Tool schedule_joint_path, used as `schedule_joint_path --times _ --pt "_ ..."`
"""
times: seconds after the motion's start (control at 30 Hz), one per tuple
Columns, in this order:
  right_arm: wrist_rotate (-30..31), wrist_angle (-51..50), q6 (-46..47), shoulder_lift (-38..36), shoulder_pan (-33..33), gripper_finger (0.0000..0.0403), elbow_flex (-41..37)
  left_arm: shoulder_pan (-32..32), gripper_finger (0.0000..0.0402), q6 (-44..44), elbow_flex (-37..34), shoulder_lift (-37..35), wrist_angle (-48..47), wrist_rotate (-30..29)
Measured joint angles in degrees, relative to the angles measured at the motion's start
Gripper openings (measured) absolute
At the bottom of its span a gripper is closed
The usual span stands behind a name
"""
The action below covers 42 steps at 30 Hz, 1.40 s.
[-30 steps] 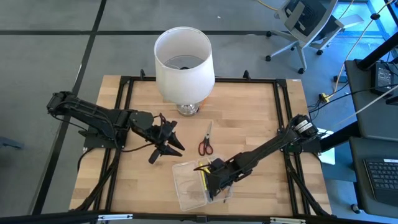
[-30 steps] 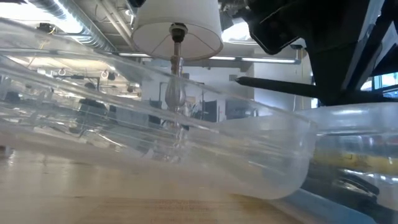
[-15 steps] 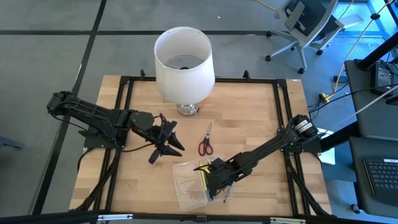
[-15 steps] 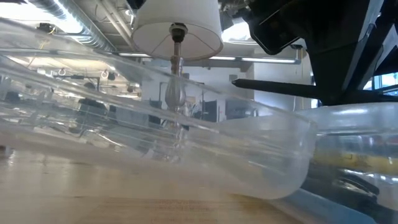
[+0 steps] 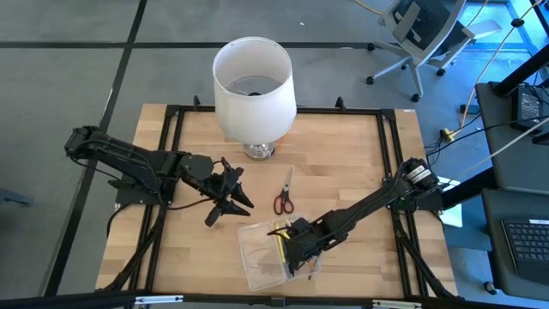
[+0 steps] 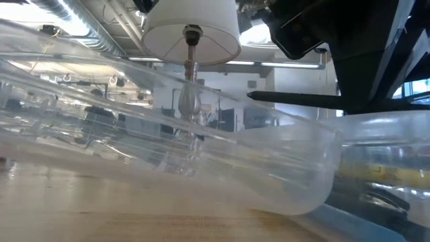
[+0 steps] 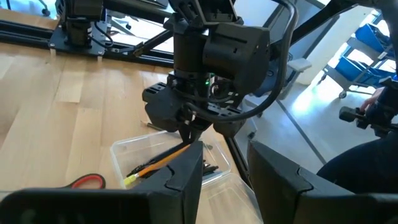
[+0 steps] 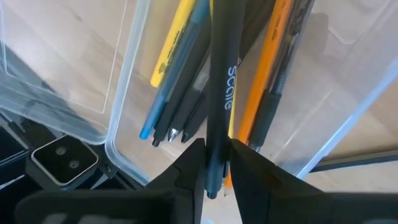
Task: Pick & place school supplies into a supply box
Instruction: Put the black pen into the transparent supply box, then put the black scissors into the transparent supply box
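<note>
The clear supply box (image 5: pixel 257 257) lies at the table's near middle. Inside lie several pens and pencils: a yellow one (image 8: pixel 174 37), a blue one (image 8: pixel 163 99), an orange one (image 8: pixel 264 74) and some black ones. My right gripper (image 5: pixel 289 249) stands over the box, shut on a black pen (image 8: pixel 221 74). The pen shows as a dark, almost level bar (image 6: pixel 295 99) in the low view. Red-handled scissors (image 5: pixel 283 199) lie flat on the wood beyond the box. My left gripper (image 5: pixel 232 204) hovers open to the box's left, with nothing between its fingers (image 7: pixel 186 177). My right gripper pinches the black pen near one end (image 8: pixel 216 146) between its two fingers, and a short stub pokes out past them. The fingers slant steeply down from above and lie across the pen. The pen is almost level over the box and the supplies in it.
A large white lampshade (image 5: pixel 253 81) on a clear stem stands at the table's far middle. A black frame (image 5: pixel 171 120) runs round the tabletop. Bare wood lies at the right and far right.
In the low view the black pen's free end has dipped a little, while the end at my right gripper has stayed put. Both arms have kept still.
</note>
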Motion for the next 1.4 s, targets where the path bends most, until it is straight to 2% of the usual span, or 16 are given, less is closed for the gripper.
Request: schedule_joint_path --times 0.27,0.83,1.03,1.4 --pt "1.69 -0.28 -0.02 0.52 0.00 0.0075 0.00 0.00 0.0121 -0.02 0.00 0.00 0.00 0.02" --pt "0.81 0.38 -0.14 2.82 0.00 0.0075 -0.02 0.00 0.0120 0.00 0.00 0.00 -0.39 -0.05" --pt "0.77 0.24 -0.27 2.82 0.00 0.0091 -0.02 0.00 0.0119 -0.06 0.00 0.00 -0.42 -0.05" --pt "3.40 -0.87 -2.00 -1.87 -1.70 0.0101 0.00 0.00 0.0119 -1.17 0.00 0.00 -0.42 0.02"
